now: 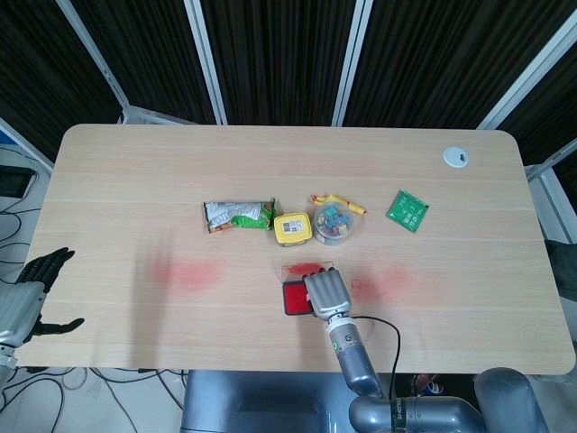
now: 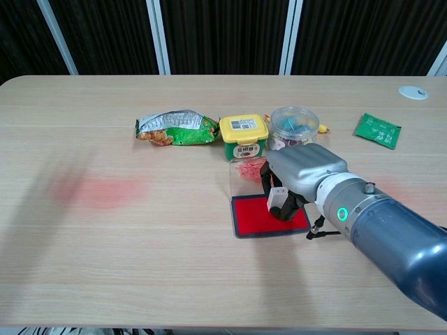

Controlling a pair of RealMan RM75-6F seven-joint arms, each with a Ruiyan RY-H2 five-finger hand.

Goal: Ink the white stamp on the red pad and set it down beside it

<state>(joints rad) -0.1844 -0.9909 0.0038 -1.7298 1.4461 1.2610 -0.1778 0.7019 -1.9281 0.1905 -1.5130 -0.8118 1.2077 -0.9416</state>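
No legible text found. The yellow container (image 2: 244, 137) carries a printed label, too small to read. The green packet (image 2: 378, 130) likewise.

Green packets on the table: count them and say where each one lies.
2. A crumpled green snack bag lies left of the yellow-lidded container. A small flat green packet lies apart at the far right, past the clear round tub. None seems hidden.

Right arm reaches in from the near edge, right hand (image 2: 302, 178) palm down, fingers curled under, pinching the white stamp (image 2: 278, 203). Left hand (image 1: 32, 293) off to the far left side, fingers spread, holding nothing.
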